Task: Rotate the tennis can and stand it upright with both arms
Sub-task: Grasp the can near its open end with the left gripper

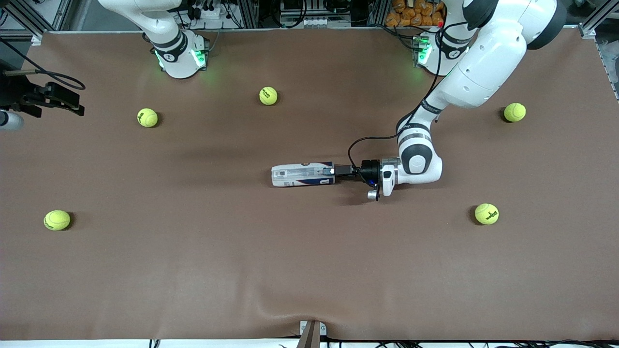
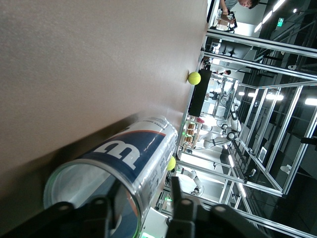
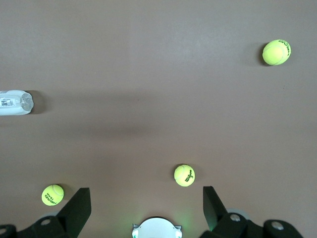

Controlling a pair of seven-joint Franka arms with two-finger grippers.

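The tennis can (image 1: 302,175) lies on its side on the brown table near the middle, its white and navy label showing. My left gripper (image 1: 333,170) is low at the can's open end, the end toward the left arm's side of the table. In the left wrist view the can (image 2: 124,158) shows its "W" logo and silver rim. The left gripper (image 2: 143,201) is open and straddles the rim wall: one finger (image 2: 104,213) shows inside the mouth, the other (image 2: 183,210) outside it. My right gripper (image 3: 146,196) is open, empty and high over the table near its base. The can's closed end (image 3: 15,102) also shows there.
Several yellow-green tennis balls lie scattered: two (image 1: 268,95) (image 1: 147,117) near the right arm's base, one (image 1: 57,220) at that end nearer the camera, two (image 1: 514,112) (image 1: 486,213) at the left arm's end. My black right gripper (image 1: 48,96) overhangs the right arm's end.
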